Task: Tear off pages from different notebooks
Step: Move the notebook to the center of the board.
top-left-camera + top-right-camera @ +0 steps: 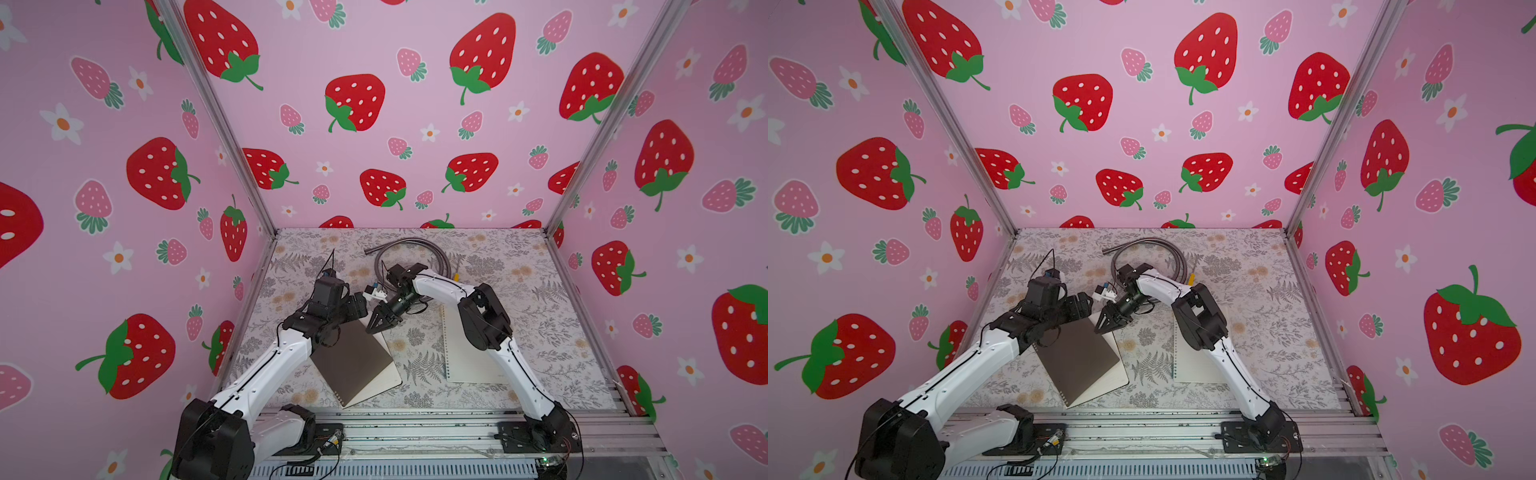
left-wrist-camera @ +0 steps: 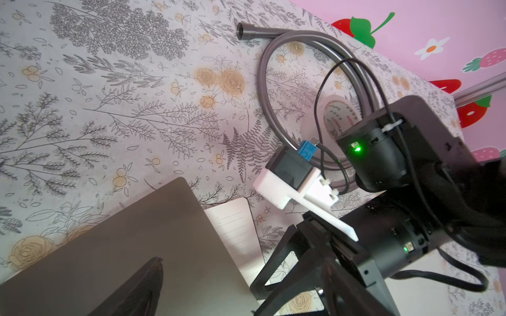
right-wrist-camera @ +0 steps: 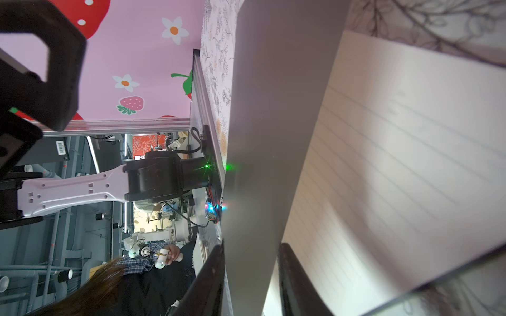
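Pink strawberry-print walls (image 1: 374, 124) enclose the table (image 1: 540, 291), which carries a grey floral cloth.

Dark notebook (image 1: 353, 365) lies left of centre, near the front edge, turned at an angle. Its spiral edge faces near-left. Whitish notebook (image 1: 465, 357) lies flat to its right, well apart, with holes along its left edge. It is partly hidden under the right arm.

Right gripper (image 1: 370, 327) sits at the far right corner of the dark notebook. In the right wrist view its two fingers (image 3: 295, 279) stand on either side of the dark cover (image 3: 273, 136), not closed on it. The cover is raised off the lined page (image 3: 397, 164) beneath. In both top views a strip of that page shows past the cover's right and near edges.

Left gripper (image 1: 360, 309) hovers over the far corner of the same notebook, just beside the right gripper. The left wrist view shows both fingers, one above the cover and one by the right gripper. Its jaws stand wide apart.

Far side of table: coiled grey hose (image 1: 415, 249). A tape roll (image 2: 336, 115) lies inside the coil, seen in the left wrist view.
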Controlling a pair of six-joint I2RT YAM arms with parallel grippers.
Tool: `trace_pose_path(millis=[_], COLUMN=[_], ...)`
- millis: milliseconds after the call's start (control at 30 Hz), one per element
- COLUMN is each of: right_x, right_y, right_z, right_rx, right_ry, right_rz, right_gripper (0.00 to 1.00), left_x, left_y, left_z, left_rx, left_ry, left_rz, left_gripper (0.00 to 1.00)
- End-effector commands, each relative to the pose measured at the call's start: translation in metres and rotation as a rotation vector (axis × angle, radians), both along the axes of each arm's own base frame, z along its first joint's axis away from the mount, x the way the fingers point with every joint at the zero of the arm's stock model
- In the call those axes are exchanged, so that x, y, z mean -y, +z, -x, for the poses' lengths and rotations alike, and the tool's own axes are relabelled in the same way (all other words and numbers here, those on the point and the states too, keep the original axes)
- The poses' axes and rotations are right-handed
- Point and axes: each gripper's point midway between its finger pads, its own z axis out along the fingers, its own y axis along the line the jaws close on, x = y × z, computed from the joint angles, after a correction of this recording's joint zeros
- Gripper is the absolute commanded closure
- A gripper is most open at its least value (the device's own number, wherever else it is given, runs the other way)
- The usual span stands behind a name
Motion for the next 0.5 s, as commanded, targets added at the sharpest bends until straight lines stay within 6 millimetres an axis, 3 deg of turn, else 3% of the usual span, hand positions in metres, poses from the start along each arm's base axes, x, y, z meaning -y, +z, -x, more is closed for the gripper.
trace_pose_path(millis=[0,67,167,467], right_x=[0.011,0.014,0.019,0.035], right_y=[-0.008,-0.012,-0.016,-0.022], right_z=[0.011,0.012,0.014,0.019], right_rx=[0.016,0.020,0.024,0.065], right_ry=[0.030,0.036,0.043,0.056], right_rz=[0.061,0.079,0.108,0.182], right_gripper=[0.66,0.67,0.68,0.67], left_x=[-0.016,-0.023,-0.032,-0.031], left_y=[-0.006,-0.010,-0.021,-0.062], left_z=[0.009,0.013,0.019,0.029], left_rx=[-0.021,-0.037,-0.093,-0.284], left_ry=[0.067,0.096,0.140,0.149], left_rz=[-0.048,-0.071,-0.107,-0.157], left_gripper=[0.09,0.11,0.23,0.80])
